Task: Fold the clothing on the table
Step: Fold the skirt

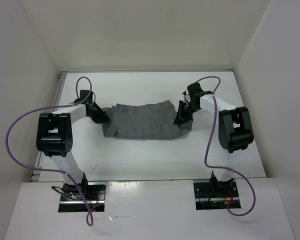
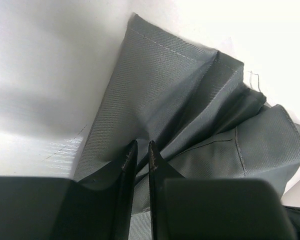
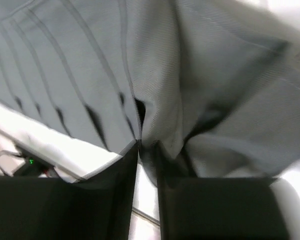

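Looking at an early stage here, guessing: not seeing any fold yet in the clothing [image 1: 142,121], lying stretched on the table [image 1: 140,165] between the two pincers, so leaving basically the whole folding to do. Pinching a bunched grey edge with the left pincer [image 2: 141,148], nearly shut, fabric right at its tips. Gripping a gathered bit with the right pincer [image 3: 147,150] too, down to a slit, fabric spreading ahead of it; getting blurry there though.
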You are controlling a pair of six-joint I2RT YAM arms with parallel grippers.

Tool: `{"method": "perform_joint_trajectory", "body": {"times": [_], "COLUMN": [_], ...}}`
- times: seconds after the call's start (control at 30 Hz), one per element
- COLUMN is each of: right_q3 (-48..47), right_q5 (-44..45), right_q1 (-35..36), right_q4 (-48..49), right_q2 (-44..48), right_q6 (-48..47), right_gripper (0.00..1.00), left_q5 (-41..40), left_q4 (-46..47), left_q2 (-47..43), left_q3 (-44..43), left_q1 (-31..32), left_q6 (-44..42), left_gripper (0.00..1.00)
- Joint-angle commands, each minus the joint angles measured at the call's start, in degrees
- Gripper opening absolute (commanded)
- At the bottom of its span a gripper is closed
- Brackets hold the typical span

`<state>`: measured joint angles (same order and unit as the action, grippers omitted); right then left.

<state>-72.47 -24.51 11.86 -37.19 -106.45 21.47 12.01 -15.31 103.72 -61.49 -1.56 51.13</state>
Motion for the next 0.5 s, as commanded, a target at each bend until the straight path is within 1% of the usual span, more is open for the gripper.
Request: {"method": "perform_joint_trajectory", "body": {"times": [0.0, 0.03, 0.07, 0.13, 0.47], "right_q3": [-1.4, -1.4, -1.4, -0.8, 3.1], "right_q5": [-6.8, -6.8, -6.8, -5.1, -0.5], "right_q1": [0.4, 0.4, 0.4, 0.4, 1.0], "right_q4": [4.4, 4.4, 4.4, 3.8, -3.1], "right_q2": [-0.2, -0.2, 0.7, 2.4, 17.4], "right_q6": [0.0, 0.0, 0.0, 0.0, -0.6], "right_gripper": [0.08, 0.02, 0.00, 0.00, 0.00], "left_q5": [0.7, 0.7, 0.7, 0.7, 0.2], "left_q4": [1.1, 1.1, 1.1, 1.1, 1.1], "left_q2": [-0.8, -0.8, -0.8, -0.8, 0.3], "left_q3": [0.3, 0.8, 0.8, 0.8, -0.2], "left_q1": [-0.1, -0.1, -0.1, -0.1, -0.1], "left_q6": [-0.4, -0.4, -0.4, -0.4, -0.4], "left_gripper": [0.21, 0.19, 0.19, 0.14, 0.09]}}
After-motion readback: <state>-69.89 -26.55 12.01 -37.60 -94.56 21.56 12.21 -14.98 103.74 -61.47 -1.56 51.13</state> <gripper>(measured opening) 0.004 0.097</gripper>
